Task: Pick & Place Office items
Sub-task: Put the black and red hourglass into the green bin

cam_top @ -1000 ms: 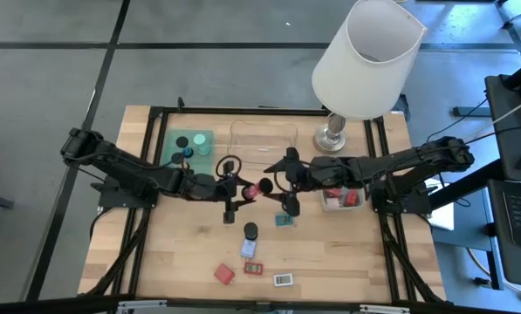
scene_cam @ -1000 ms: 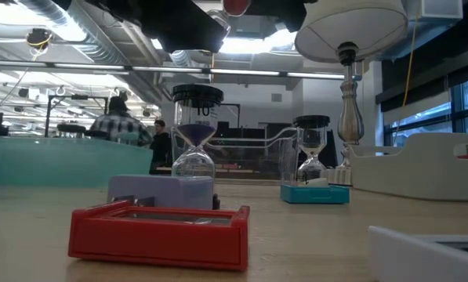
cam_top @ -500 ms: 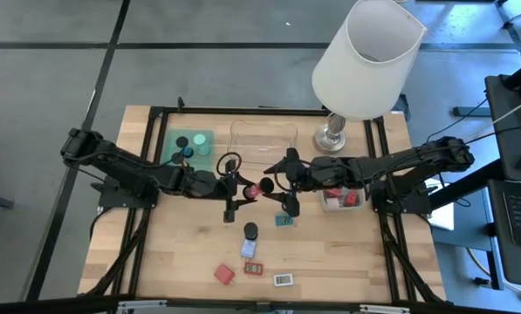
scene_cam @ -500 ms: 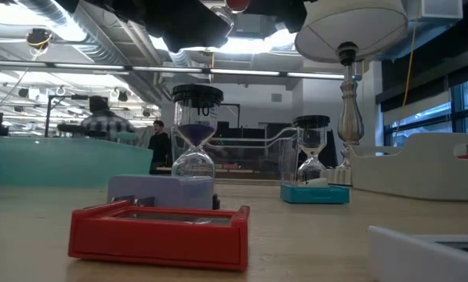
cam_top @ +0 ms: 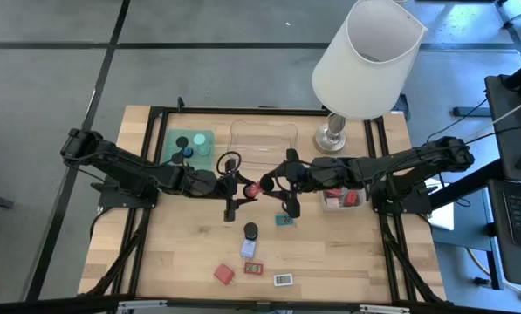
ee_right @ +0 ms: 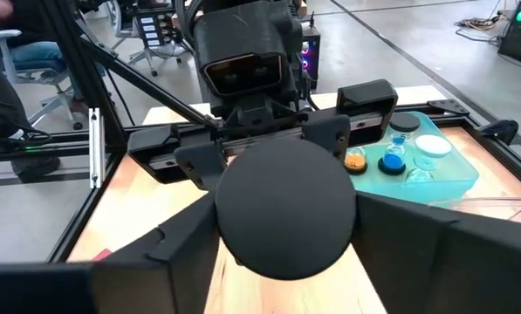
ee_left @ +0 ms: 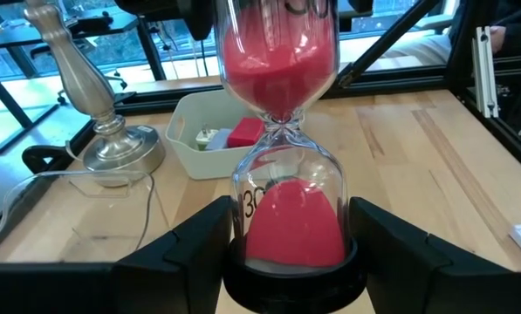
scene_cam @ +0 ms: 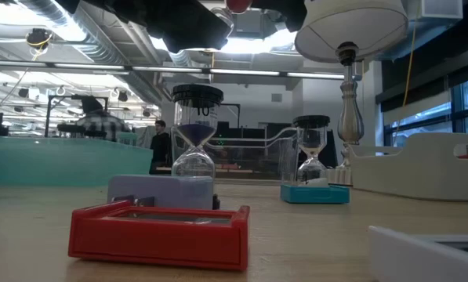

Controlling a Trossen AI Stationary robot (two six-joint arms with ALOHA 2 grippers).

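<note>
Currently the red sand timer (ee_left: 282, 139) hangs above the desk's (cam_top: 173, 253) centre, its long axis tilted, one end higher than the other. The left gripper (cam_top: 239, 186) jaws clamp one black end cap; the right gripper (cam_top: 277, 181) jaws close on the other. Behind the desk, the low view shows an open workshop.

Grey concrete floor (cam_top: 199, 61) crossed by dark seams around a pale wooden table (cam_top: 181, 253) in a black frame. Beyond it, exposed ducts (scene_cam: 100, 35) and bright strip lights (scene_cam: 241, 47) overhead, tall windows (scene_cam: 445, 94) along one side (daylight outside), desks far back with two people (scene_cam: 100, 125) among them. On the table's far edge, a large white-shaded lamp (cam_top: 369, 57).
</note>
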